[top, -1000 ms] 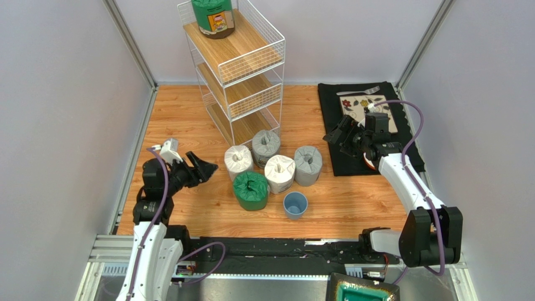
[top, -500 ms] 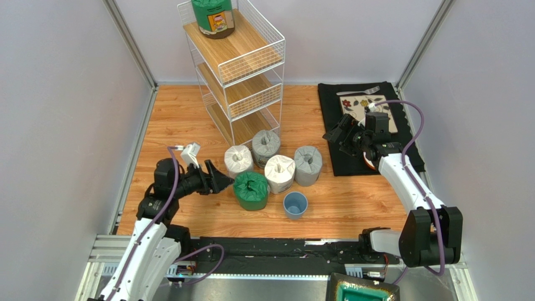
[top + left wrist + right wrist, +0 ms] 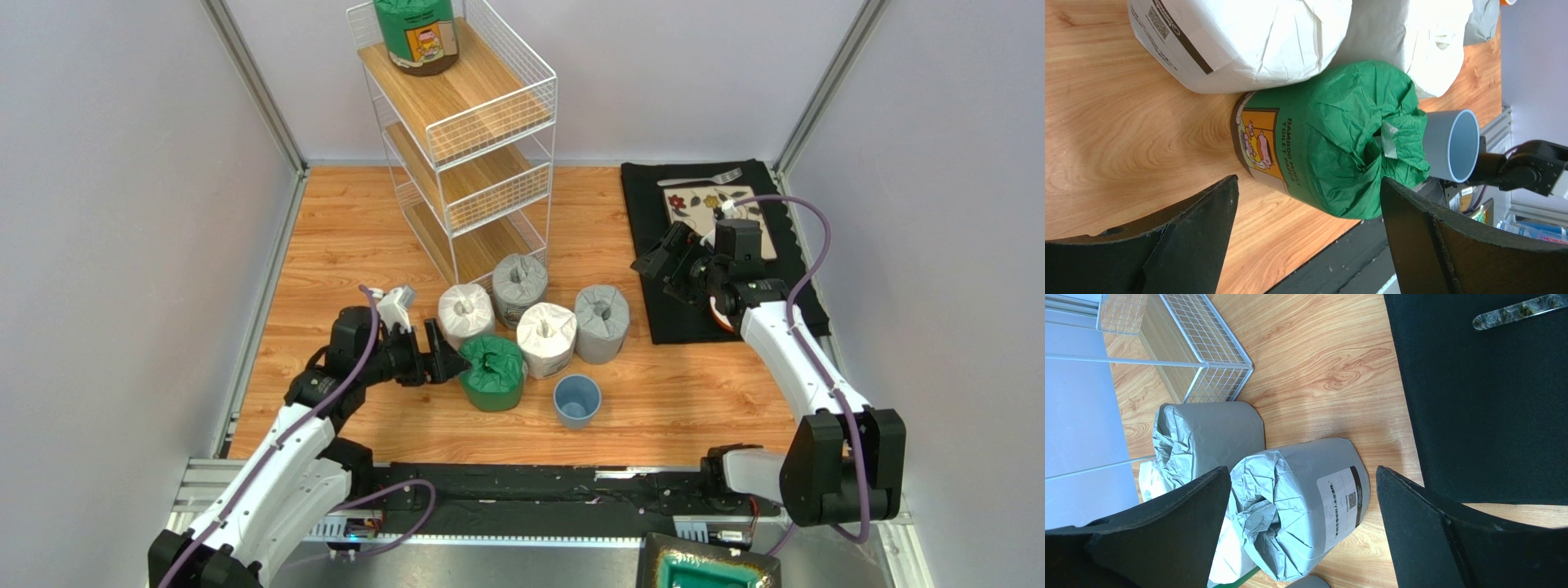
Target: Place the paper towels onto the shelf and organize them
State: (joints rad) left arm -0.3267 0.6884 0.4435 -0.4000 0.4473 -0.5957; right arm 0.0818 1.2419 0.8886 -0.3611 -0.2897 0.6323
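Left gripper is spread wide. In the last second it has swept in from the table's left side, and it's now lined up on the green roll, not closed on it. One top-tier green roll is already on the shelf. The white rolls and grey rolls wait on the table before it. Right gripper, also spread, hasn't budged at the black mat's edge.

Crinkled matt paper wraps the green roll, the tabletop is smooth wood-grain, the shelf white wire and wood
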